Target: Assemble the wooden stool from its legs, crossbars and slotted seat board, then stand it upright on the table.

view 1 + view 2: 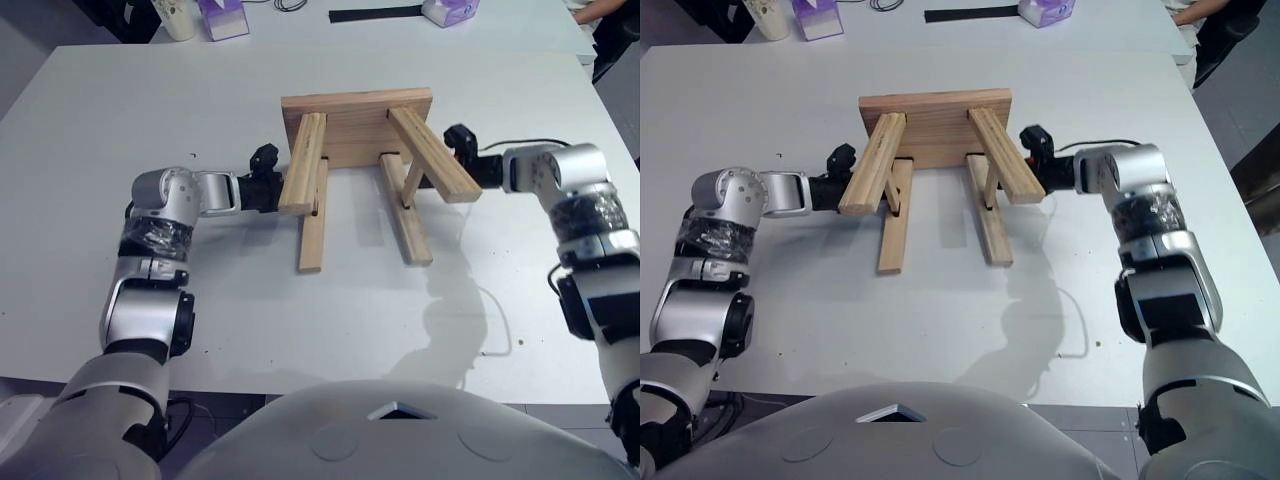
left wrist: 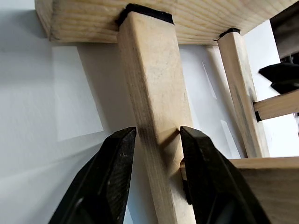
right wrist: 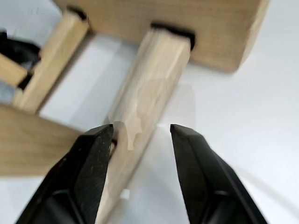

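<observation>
**White table: stool on its side, tip-up pending**

Table [image 1: 100, 120]. Stool [image 1: 312, 230] lies mid-table, seat board [image 1: 355, 112] on edge at the far side, legs [image 1: 408, 225] running lengthwise toward the robot. Left gripper [image 2: 158, 133] clamps a left-side leg [image 2: 154, 84]. Right gripper [image 3: 140, 128] straddles a right-side leg [image 3: 149, 79], unclosed. Close right first, then rotate both evenly.

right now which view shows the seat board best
The left eye view: the whole seat board shows, standing on edge on the table; the right eye view shows the same. The left wrist view shows just a strip of it where a leg plugs in; the right wrist view, one corner.
</observation>
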### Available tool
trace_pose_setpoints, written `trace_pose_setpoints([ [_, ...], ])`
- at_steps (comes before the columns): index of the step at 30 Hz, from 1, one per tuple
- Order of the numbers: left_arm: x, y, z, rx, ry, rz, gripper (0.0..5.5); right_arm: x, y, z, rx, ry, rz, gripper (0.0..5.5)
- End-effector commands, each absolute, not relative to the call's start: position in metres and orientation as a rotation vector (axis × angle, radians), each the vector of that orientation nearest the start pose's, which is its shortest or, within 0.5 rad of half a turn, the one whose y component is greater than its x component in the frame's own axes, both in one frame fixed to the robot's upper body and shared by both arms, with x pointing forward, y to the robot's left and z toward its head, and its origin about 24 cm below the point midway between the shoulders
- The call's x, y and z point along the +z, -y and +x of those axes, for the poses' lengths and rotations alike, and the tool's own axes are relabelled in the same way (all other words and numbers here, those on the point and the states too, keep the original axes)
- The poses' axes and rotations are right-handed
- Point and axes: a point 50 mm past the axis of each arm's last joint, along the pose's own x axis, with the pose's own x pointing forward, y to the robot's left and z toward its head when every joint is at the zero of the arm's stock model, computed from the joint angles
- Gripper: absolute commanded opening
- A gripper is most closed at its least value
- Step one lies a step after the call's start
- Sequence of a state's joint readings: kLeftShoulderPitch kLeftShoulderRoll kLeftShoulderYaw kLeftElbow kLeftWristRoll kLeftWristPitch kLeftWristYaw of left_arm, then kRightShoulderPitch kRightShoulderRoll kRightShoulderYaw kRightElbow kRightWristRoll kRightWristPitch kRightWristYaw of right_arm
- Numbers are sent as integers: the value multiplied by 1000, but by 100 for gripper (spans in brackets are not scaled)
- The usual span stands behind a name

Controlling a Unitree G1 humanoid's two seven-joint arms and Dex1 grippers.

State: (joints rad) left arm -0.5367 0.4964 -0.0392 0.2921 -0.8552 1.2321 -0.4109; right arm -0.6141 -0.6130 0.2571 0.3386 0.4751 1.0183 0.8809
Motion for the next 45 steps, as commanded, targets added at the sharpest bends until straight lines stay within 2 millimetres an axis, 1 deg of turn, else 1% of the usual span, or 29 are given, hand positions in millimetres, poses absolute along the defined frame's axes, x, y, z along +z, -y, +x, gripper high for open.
trace_pose_setpoints([
  [1,70,-205,246,-688,-1012,-352,175,95,197,259,931,-877,94,226],
  [3,74,-214,241,-687,-975,-307,175,102,203,253,920,-828,94,226],
  [6,78,-234,243,-647,-863,-142,175,109,226,252,845,-742,20,226],
  [9,78,-249,252,-640,-745,14,175,115,244,266,790,-601,-49,226],
  [11,81,-256,265,-622,-645,92,175,118,254,282,754,-529,-136,226],
  [14,88,-254,282,-683,-487,227,175,120,255,300,799,-452,-251,226],
  [17,85,-253,298,-753,-379,478,175,120,247,318,878,-380,-292,226],
  [19,81,-250,307,-813,-322,567,175,117,242,330,923,-373,-319,226],
  [24,82,-234,322,-915,-179,642,175,105,231,347,982,-373,-347,226],
  [30,78,-225,333,-977,-130,652,175,94,216,355,1050,-373,-359,226],
  [34,76,-213,338,-1010,-117,576,175,92,206,359,1066,-361,-350,226],
  [39,66,-198,342,-1029,-158,479,175,87,195,362,1063,-345,-349,226],
  [41,65,-193,345,-1016,-162,452,175,87,191,363,1069,-329,-341,226],
  [45,70,-192,351,-968,-155,396,175,93,187,365,1072,-290,-319,226],
])
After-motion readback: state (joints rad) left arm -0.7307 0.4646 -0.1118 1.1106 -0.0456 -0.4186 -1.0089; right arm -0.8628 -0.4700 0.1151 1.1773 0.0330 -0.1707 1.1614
